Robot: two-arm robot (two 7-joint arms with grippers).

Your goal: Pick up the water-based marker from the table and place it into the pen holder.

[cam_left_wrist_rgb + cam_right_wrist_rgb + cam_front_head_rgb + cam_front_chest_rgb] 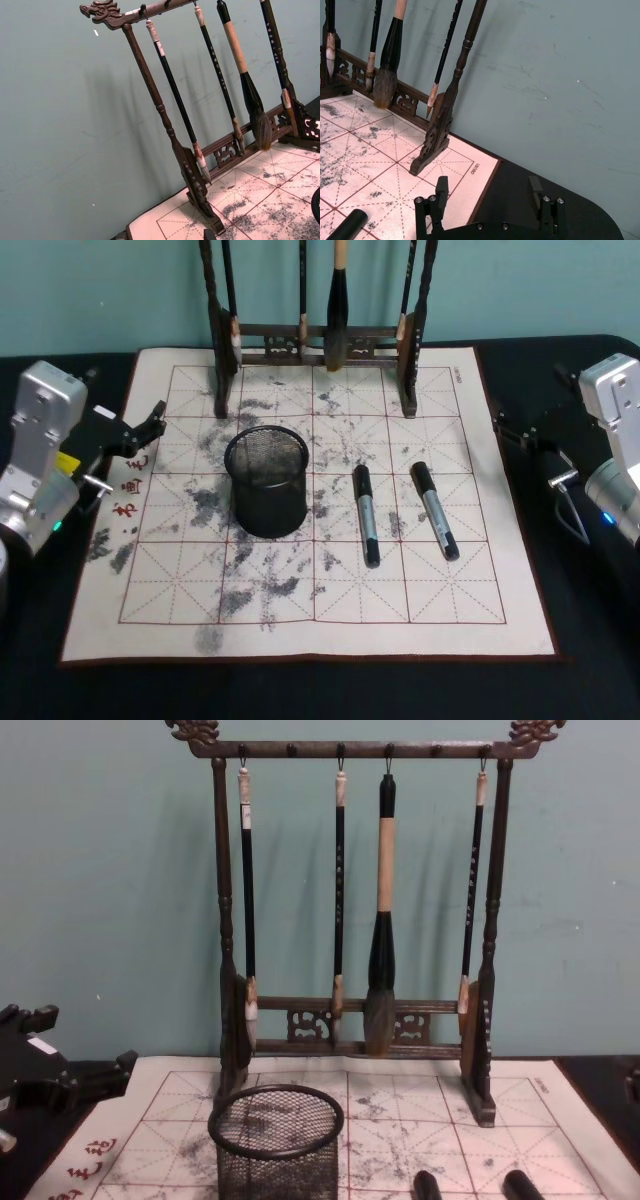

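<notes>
1. A dark carved wooden brush rack point(222, 900) stands at the back edge of the mat point(300, 640); four brushes point(382, 900) hang from its top bar, one of them much thicker than the rest; it is well behind the markers.
2. The mat is pale felt with a red grid and grey ink smudges; it lies on a black table point(580, 660).
3. The pen holder point(266, 483) is a round black wire-mesh cup with a solid rim, upright left of the mat's centre; its mesh floor shows through the open mouth.
4. The left marker point(366, 515) and right marker point(435, 510), grey with black caps, lie flat and roughly parallel to the cup's right; bare mat separates them.
5. The left gripper point(158, 417) sits at the mat's left edge, fingers apart, empty; the right gripper point(488, 190) sits at the right edge, spread wide, empty.
</notes>
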